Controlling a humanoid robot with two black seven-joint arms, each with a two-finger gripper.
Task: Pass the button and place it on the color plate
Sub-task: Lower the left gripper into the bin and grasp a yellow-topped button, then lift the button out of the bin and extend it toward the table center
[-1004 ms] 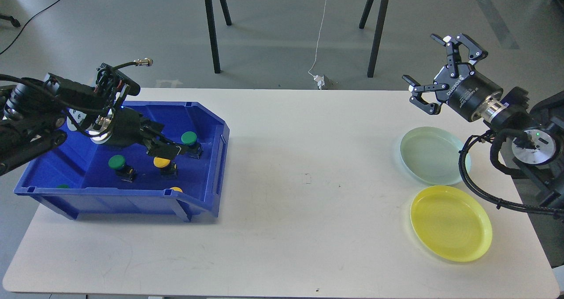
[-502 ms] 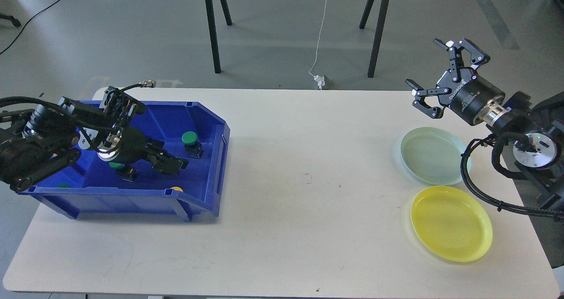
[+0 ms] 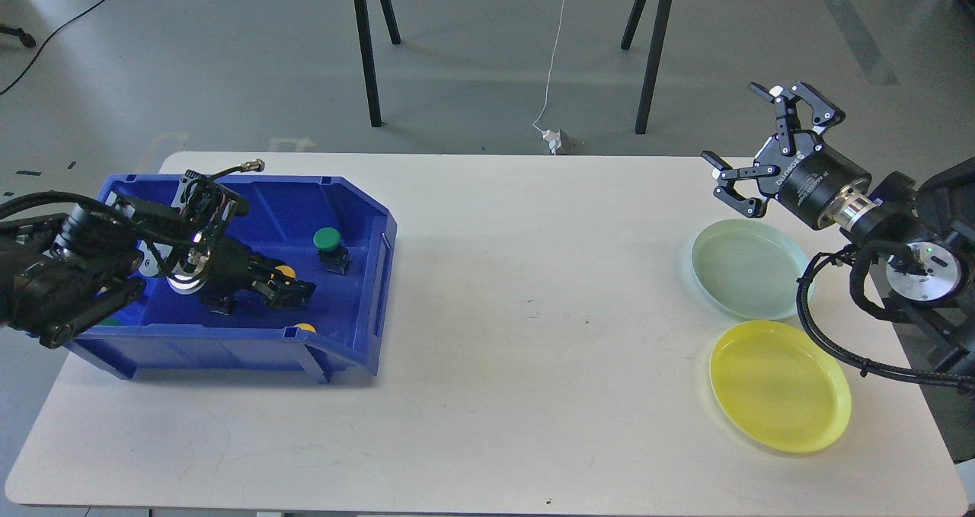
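**Inspector:** Since the earlier frames, the left gripper (image 3: 286,292) is seen to have been lowered deeper into the blue bin (image 3: 358,197), and the right gripper (image 3: 762,148) has been brought slightly lower above the table (image 3: 495,395).

**Assistant:** What is recorded in the head view, the only one supplied?

**Inspector:** A yellow button (image 3: 286,272) is noted inside the bin, touching or just at the tips of the left gripper. The jaws are seen nearly end-on and dark, so it cannot be told whether they are closed on it. A green button (image 3: 328,239) stands just beyond, apart from the jaws. A second yellow cap (image 3: 305,327) is partly hidden by the bin's front wall.

**Assistant:** And the right side?

**Inspector:** Its jaws are spread wide and nothing is held. It hovers near the pale green plate (image 3: 750,269); the yellow plate (image 3: 779,385) lies nearer the viewer.

**Assistant:** Which relation governs the coming move?

**Inspector:** The yellow button lies directly at the left jaws, well apart from the right arm, so the left is judged the picking arm. The button's long axis cannot be determined.
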